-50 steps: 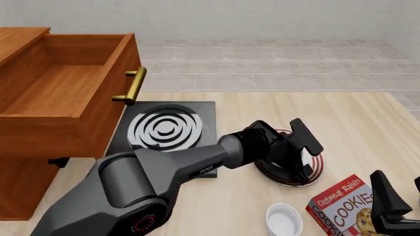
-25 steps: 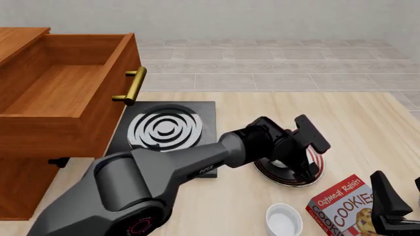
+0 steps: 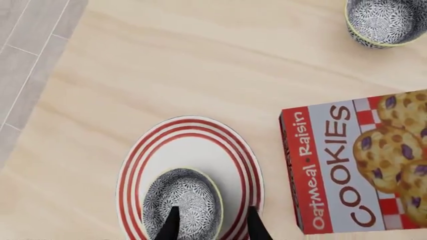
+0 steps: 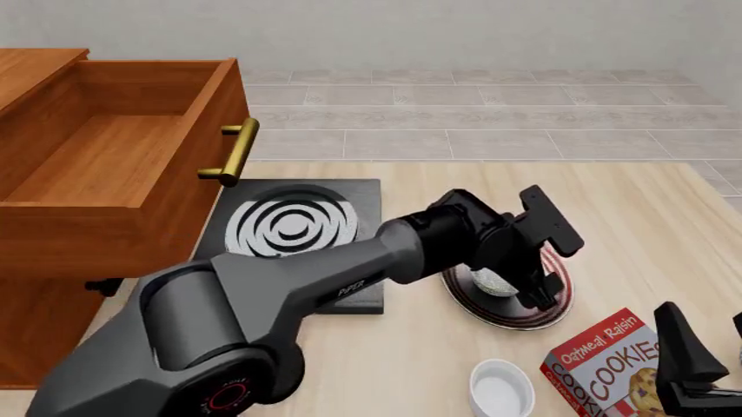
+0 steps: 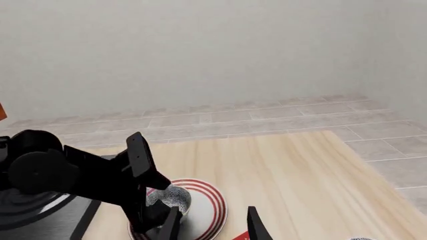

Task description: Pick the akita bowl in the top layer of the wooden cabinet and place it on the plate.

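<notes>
Left gripper (image 4: 524, 291) lifted slightly, akita bowl (image 3: 181, 204) upright on plate (image 3: 193, 150)

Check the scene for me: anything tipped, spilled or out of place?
Nothing stands out. The speckled bowl sits upright on the striped plate, off-centre; the cookie box lies flat beside it; the top drawer hangs open, empty.

Two speckled bowls (image 3: 181, 201), maybe one plate (image 3: 190, 150).
</notes>
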